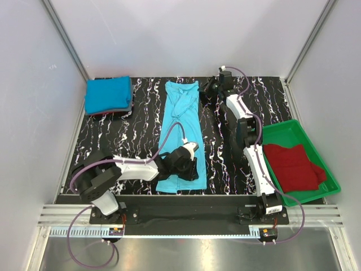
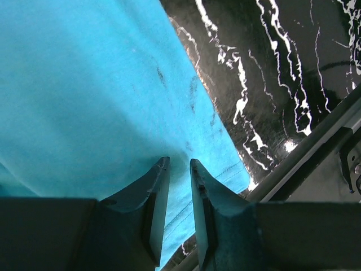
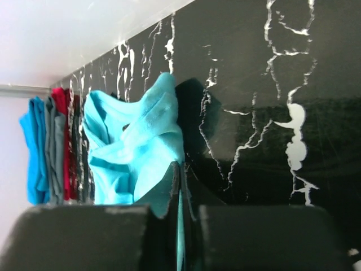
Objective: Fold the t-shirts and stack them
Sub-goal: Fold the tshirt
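Note:
A light turquoise t-shirt point(image 1: 179, 121) lies stretched lengthwise down the middle of the black marbled table. My left gripper point(image 1: 192, 168) hovers low over its near hem. In the left wrist view its fingers point(image 2: 179, 161) stand a narrow gap apart, with flat turquoise cloth point(image 2: 84, 84) and hem stitching showing between them. My right gripper point(image 1: 204, 90) is at the shirt's far right corner. In the right wrist view it point(image 3: 180, 165) is shut on a thin edge of the bunched turquoise cloth point(image 3: 135, 147). Folded shirts are stacked point(image 1: 108, 96) at the back left, deeper blue on top.
A green tray point(image 1: 282, 135) at the right holds a dark red shirt point(image 1: 290, 166). The stack point(image 3: 48, 147) shows blue, grey and red layers in the right wrist view. White walls close in the back and sides. A metal rail runs along the near table edge point(image 2: 316, 152).

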### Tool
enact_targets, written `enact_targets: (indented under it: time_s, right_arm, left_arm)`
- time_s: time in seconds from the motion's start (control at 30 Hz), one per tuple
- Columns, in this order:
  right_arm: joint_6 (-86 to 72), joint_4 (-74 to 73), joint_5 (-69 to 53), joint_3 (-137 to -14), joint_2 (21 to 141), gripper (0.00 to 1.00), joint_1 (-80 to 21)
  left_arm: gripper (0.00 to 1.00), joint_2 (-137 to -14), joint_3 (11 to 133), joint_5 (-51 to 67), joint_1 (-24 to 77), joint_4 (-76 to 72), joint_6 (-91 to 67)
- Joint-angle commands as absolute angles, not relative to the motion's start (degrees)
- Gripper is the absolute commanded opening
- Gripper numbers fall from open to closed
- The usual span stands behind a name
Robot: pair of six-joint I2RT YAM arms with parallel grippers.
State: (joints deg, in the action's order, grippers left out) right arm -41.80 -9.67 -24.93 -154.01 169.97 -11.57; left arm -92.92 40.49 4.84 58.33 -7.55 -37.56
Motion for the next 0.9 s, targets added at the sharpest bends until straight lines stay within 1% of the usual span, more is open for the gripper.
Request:
enact_targets:
  time_s: [0.0, 0.17, 0.43, 0.87]
  right_arm:
    - [-43.9, -7.3, -23.1, -157.0, 171.1, 0.00, -11.8]
    - [-42.6, -4.6, -19.4, -157.1, 170.5, 0.00, -11.3]
    - [-45.8, -0.6, -20.5, -158.9, 173.1, 0.00, -8.6]
    - [-44.0, 1.2, -18.7, -159.6, 173.1, 0.00, -8.0]
  left_arm:
    - [0.28, -90.9, 37.4, 2.3, 58.6, -7.8, -38.2]
    - [0.27, -91.9, 35.7, 2.8, 58.6, -6.6, -40.3]
    - [0.26, -92.5, 33.9, 3.8, 59.2, -6.7, -42.3]
    - [0.25, -93.1, 32.6, 4.6, 60.8, -6.7, -45.1]
